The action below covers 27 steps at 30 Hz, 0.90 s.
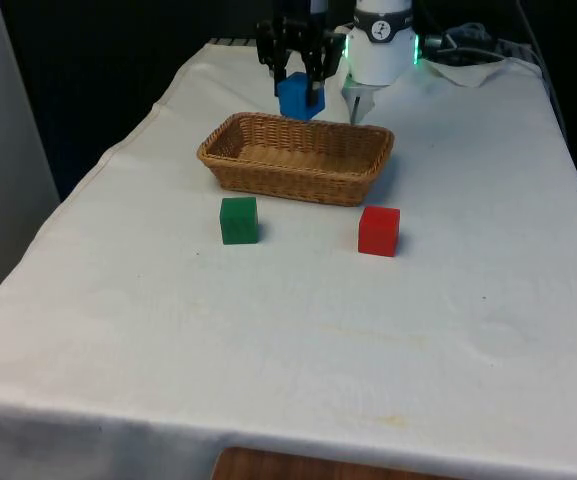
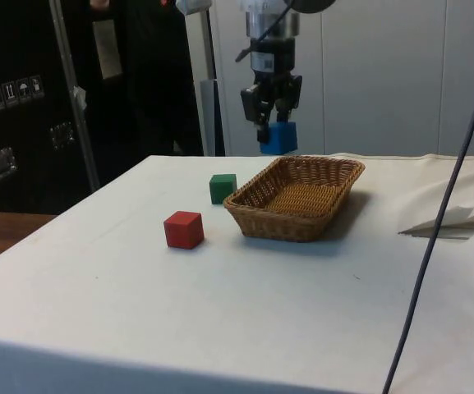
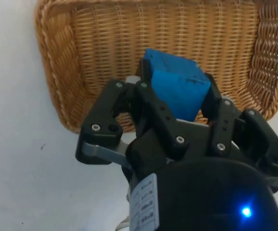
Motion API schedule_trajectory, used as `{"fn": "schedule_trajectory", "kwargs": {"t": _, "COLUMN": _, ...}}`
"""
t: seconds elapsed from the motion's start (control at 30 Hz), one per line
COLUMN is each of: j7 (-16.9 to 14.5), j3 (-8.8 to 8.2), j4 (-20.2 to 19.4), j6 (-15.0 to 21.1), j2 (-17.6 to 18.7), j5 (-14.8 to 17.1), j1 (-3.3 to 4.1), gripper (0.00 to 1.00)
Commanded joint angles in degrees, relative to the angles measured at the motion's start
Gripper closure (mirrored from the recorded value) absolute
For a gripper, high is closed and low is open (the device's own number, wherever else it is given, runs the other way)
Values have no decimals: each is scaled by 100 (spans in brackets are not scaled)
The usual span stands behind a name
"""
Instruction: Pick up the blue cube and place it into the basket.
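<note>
Blue cube held in the air at the basket's far edge, ready for placing.

From the front view's left to its right: a green cube [image 1: 238, 220] sat on the bench [image 1: 268, 340] before the basket [image 1: 268, 178], untouched; the pincer [image 1: 301, 92] clamped the blue cube [image 1: 300, 96] above the basket's far rim, lifted high enough, I judged, to clear the wicker wall; a red cube [image 1: 379, 230] lay nearer the right. The blue cube was bright, matte, sharp-edged and slightly tilted between the fingers [image 3: 153, 103].
</note>
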Motion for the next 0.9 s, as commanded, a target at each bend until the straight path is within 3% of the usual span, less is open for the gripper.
{"fn": "schedule_trajectory", "kwargs": {"t": 0.0, "j7": -46, "j3": -40, "j4": -97, "j6": 178, "j2": 11, "j5": -40, "j1": -23, "gripper": 97}}
{"fn": "schedule_trajectory", "kwargs": {"t": 0.03, "j7": -29, "j3": -23, "j4": -40, "j6": 46, "j2": 6, "j5": 0, "j1": 0, "gripper": 97}}
{"fn": "schedule_trajectory", "kwargs": {"t": 0.07, "j7": -69, "j3": -57, "j4": -138, "j6": 229, "j2": 17, "j5": -40, "j1": -29, "gripper": 97}}
{"fn": "schedule_trajectory", "kwargs": {"t": 0.3, "j7": -183, "j3": -172, "j4": -424, "j6": 693, "j2": 189, "j5": -63, "j1": -34, "gripper": 97}}
{"fn": "schedule_trajectory", "kwargs": {"t": 0.33, "j7": -212, "j3": -166, "j4": -401, "j6": 573, "j2": 149, "j5": 0, "j1": -23, "gripper": 97}}
{"fn": "schedule_trajectory", "kwargs": {"t": 0.63, "j7": -126, "j3": -201, "j4": -516, "j6": 1152, "j2": 561, "j5": -132, "j1": -46, "gripper": 97}}
{"fn": "schedule_trajectory", "kwargs": {"t": 0.67, "j7": -212, "j3": -178, "j4": -504, "j6": 1043, "j2": 533, "j5": 0, "j1": -23, "gripper": 97}}
{"fn": "schedule_trajectory", "kwargs": {"t": 0.7, "j7": -109, "j3": -206, "j4": -521, "j6": 1249, "j2": 653, "j5": -143, "j1": -46, "gripper": 97}}
{"fn": "schedule_trajectory", "kwargs": {"t": 0.87, "j7": -80, "j3": -235, "j4": -527, "j6": 1490, "j2": 877, "j5": -172, "j1": -34, "gripper": 97}}
